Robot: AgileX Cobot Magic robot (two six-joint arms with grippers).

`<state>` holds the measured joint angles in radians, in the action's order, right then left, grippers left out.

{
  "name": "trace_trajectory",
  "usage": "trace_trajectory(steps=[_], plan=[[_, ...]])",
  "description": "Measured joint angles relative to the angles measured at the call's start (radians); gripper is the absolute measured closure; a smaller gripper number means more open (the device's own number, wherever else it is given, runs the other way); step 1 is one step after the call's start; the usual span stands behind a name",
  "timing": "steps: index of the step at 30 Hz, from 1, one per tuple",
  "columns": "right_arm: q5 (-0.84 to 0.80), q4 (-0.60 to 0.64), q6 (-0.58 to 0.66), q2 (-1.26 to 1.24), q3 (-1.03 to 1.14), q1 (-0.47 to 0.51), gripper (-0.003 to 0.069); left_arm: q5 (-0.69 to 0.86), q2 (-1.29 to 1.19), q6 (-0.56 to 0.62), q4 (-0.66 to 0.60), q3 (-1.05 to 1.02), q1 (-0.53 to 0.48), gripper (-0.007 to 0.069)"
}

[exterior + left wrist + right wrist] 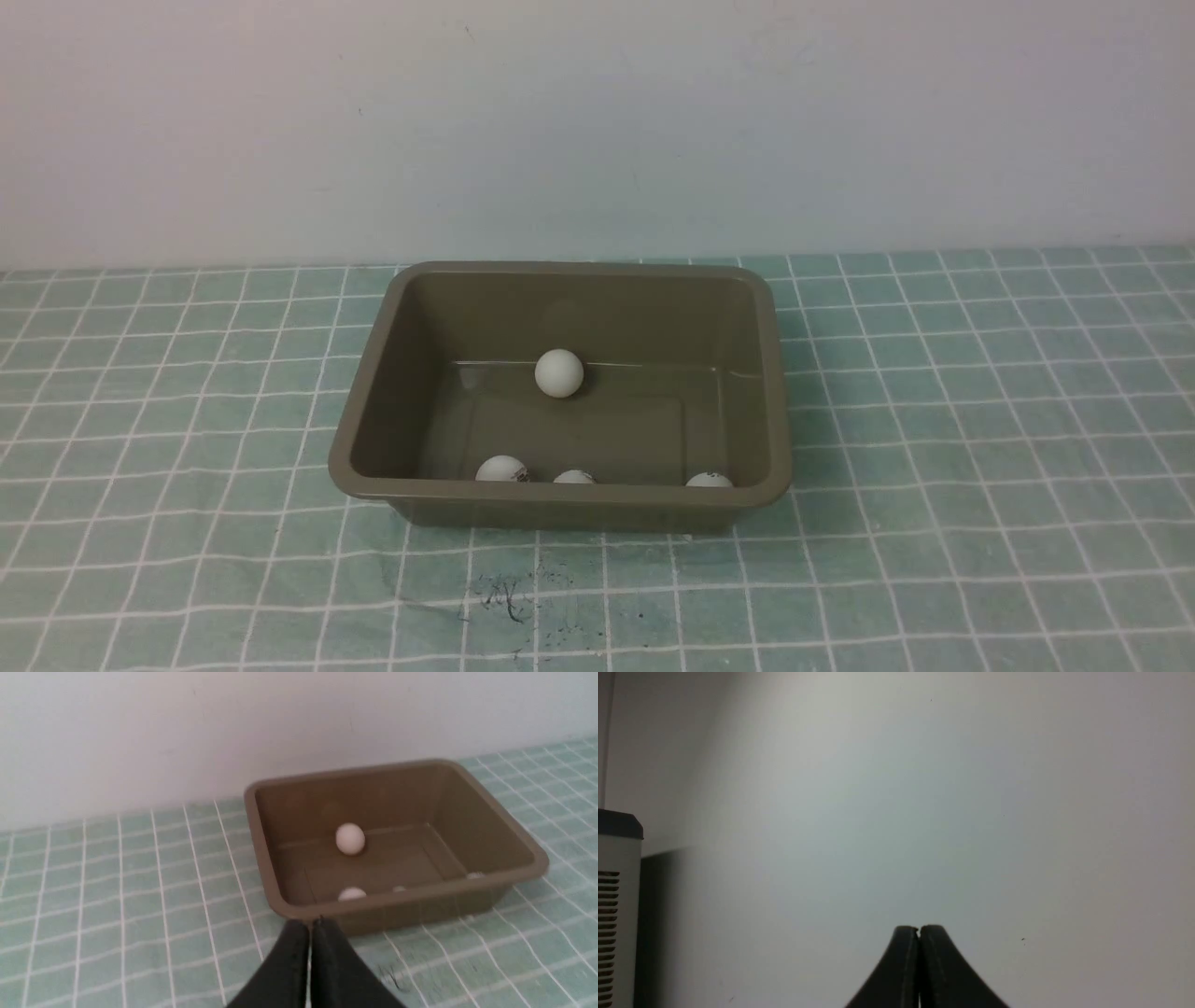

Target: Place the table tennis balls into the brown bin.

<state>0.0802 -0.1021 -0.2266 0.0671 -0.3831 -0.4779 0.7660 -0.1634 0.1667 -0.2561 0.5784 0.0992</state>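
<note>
The brown bin (775, 373) stands mid-table near the wall. Inside it, one table tennis ball (559, 372) rests near the far wall; three more lie along the near wall, partly hidden by the rim: the left ball (501, 469), the middle ball (574, 477), the right ball (709, 480). Neither gripper shows in the front view. In the left wrist view my left gripper (311, 921) is shut and empty, high up and well back from the bin (486, 826), where the far ball (350, 838) shows. My right gripper (919, 928) is shut, facing a bare wall.
A green cloth with a white grid (980, 448) covers the table, with dark scuff marks (509, 593) in front of the bin. A white wall (597, 121) runs behind. A grey vented appliance (614, 914) shows beside the right gripper's view.
</note>
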Motion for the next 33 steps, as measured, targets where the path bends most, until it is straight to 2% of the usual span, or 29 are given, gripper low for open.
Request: trace_trajectory(steps=[3, 8, 13, 33], plan=[[0.000, 0.000, 0.000, 0.000, 0.000, 0.000, 0.0672, -0.242, 0.044, 0.000, 0.064, -0.171, -0.020, 0.0629], [0.000, 0.000, 0.000, 0.000, 0.000, 0.000, 0.0672, -0.412, 0.154, 0.000, 0.122, -0.456, -0.084, 0.0629], [0.000, 0.000, 0.000, 0.000, 0.000, 0.000, 0.0672, -0.424, 0.174, 0.000, 0.131, -0.599, -0.102, 0.0629], [0.000, 0.000, 0.000, 0.000, 0.000, 0.000, 0.0672, -0.387, 0.174, 0.000, 0.134, -0.604, -0.103, 0.0629]])
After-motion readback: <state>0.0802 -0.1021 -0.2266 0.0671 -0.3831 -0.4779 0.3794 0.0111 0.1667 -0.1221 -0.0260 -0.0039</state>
